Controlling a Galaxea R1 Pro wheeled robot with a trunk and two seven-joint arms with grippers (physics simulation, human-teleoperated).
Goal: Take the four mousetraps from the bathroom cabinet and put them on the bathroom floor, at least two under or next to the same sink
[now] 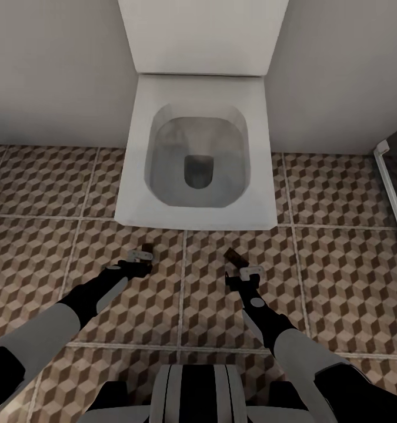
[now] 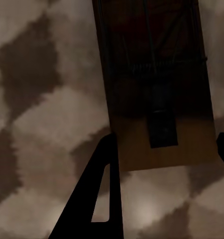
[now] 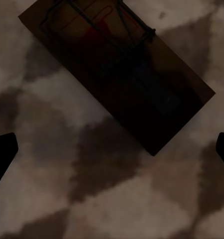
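Both traps sit by the toilet point(image 1: 201, 158), not the sink: right end effector point(image 1: 243, 274) released over its mousetrap point(image 3: 117, 69), left end effector point(image 1: 140, 256) grip unclear, so you risk misplacing both.

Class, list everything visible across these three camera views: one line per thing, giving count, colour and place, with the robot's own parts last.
Toilet: one, white, square, lid up, against the wall ahead.
Wall: pale grey, behind the toilet.
Bathroom floor: brown, beige and grey cube-pattern tiles, pale grout.
Shower edge: dark, at the right border.
Mousetraps: two, brown wood with dark wire, on the floor before the toilet; one by the left gripper, one just ahead of the right gripper.
Left gripper: grey, low over the floor, open.
Right gripper: grey, low over the floor, open.
Arms: two, black and white.
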